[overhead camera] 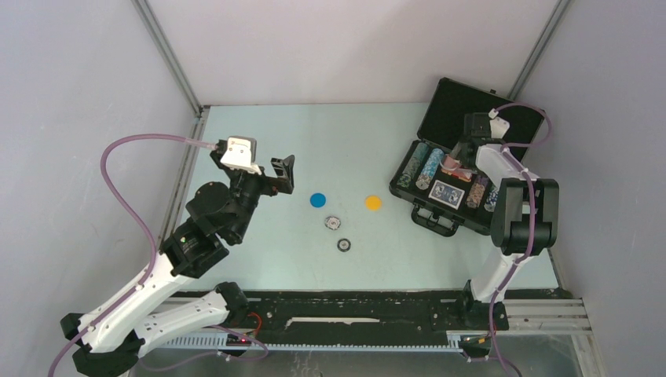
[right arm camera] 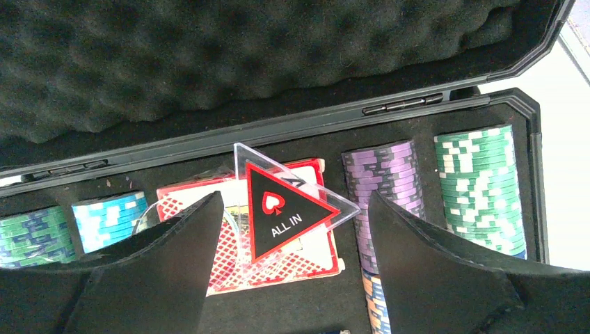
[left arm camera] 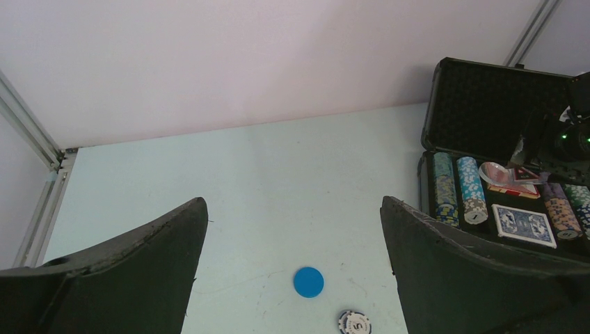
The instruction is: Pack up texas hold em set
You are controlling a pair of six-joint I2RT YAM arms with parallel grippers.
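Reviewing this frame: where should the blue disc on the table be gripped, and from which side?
By its rim, pinching opposite edges of the blue disc, coming straight down from above. It lies flat on the table, nothing touching it, so only the thin edge offers purchase. The open left end effector looks nearest.

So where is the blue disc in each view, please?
Top external: blue disc mid-table, left of the yellow disc.
Left wrist: the disc low centre, above a striped chip.
Right wrist: not in it.
Shared landmark: the open case, at right in the first two, filling the right wrist view.
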